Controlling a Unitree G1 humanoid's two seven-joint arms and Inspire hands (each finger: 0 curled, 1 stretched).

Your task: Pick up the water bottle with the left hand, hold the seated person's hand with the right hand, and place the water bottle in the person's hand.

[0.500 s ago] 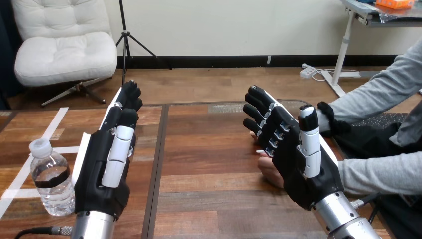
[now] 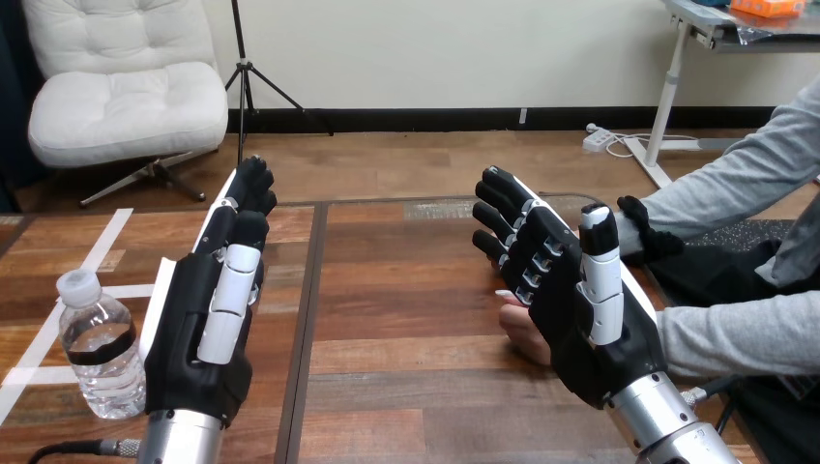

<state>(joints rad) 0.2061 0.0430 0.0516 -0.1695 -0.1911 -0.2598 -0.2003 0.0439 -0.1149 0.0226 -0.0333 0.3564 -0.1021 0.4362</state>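
**Both robot hands released, bottle upright on the tabletop**

The water bottle (image 2: pixel 101 375) stands upright near the front-left corner of the tabletop (image 2: pixel 406 387). It is clear plastic with a white cap (image 2: pixel 77 285) and a dark label band (image 2: pixel 97 345) around its middle. Its base sits beside strips of white tape (image 2: pixel 106 237) that cross this part of the tabletop.

The left robot hand (image 2: pixel 208 319) is raised above the bottle's height, on the side toward the tabletop's middle. It is held on edge with its fingers straight and pointing toward the far edge, thumb laid along the palm. It is released and grips nothing. Whether its outer edge touches the bottle cannot be told.

The right robot hand (image 2: pixel 571 290) is raised over the right part of the tabletop, near the right edge. Its palm faces left toward the middle of the tabletop. Its fingers are spread and only slightly bent, its thumb is straight, and it grasps nothing.

The person's hand (image 2: pixel 522 338) lies low on the tabletop, mostly hidden behind that palm, with only its fingers and part of its edge showing to the palm's left. The robot's fingers are not curled round it. Whether the two touch cannot be told.

A dark seam (image 2: pixel 307 319) runs from the front edge to the far edge between the two robot hands.
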